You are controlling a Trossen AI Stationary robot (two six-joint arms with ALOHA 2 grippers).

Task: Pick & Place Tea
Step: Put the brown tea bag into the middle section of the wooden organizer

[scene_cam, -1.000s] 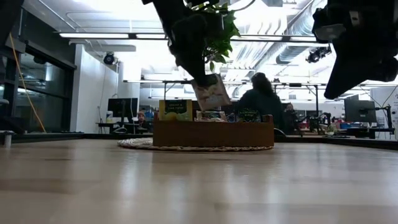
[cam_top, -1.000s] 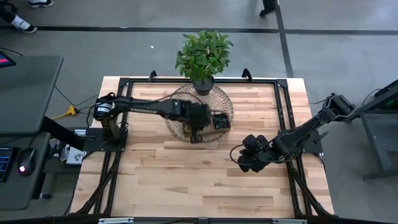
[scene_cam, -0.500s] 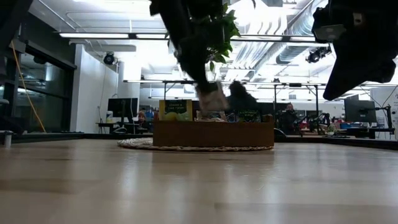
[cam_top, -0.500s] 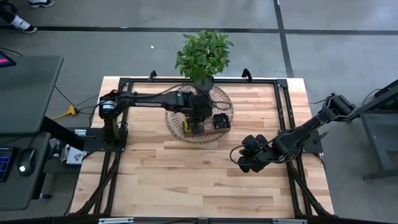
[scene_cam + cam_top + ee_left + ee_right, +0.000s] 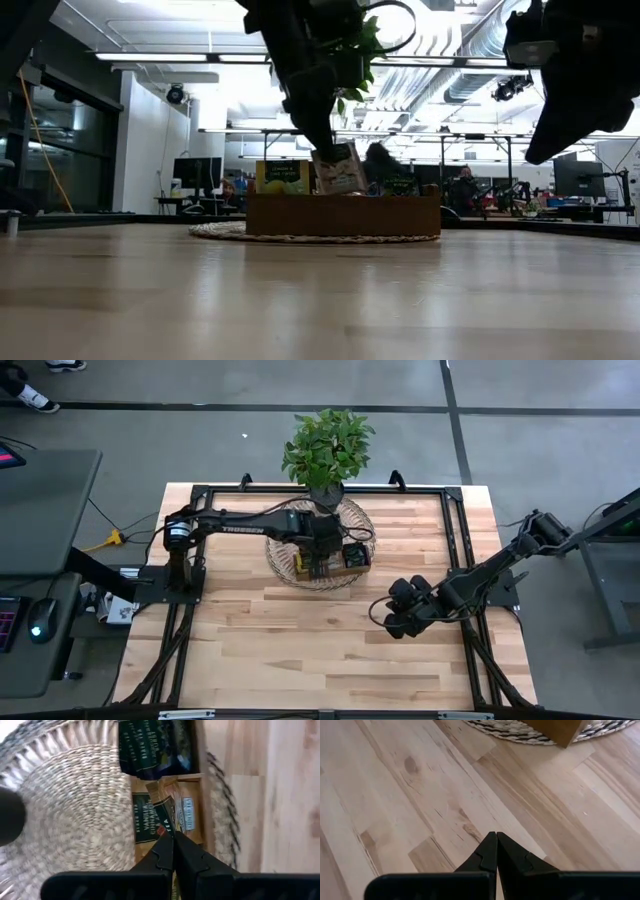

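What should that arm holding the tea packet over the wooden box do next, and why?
Probably ease down a little and let go. The left end effector is shut on a tea sachet that hangs just above the wooden tray, over a compartment already holding sachets. The right end effector waits shut over bare table.

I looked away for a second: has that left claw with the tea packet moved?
Yes. The left claw has carried the tea packet down toward the tray, and sideways nearer the plant.
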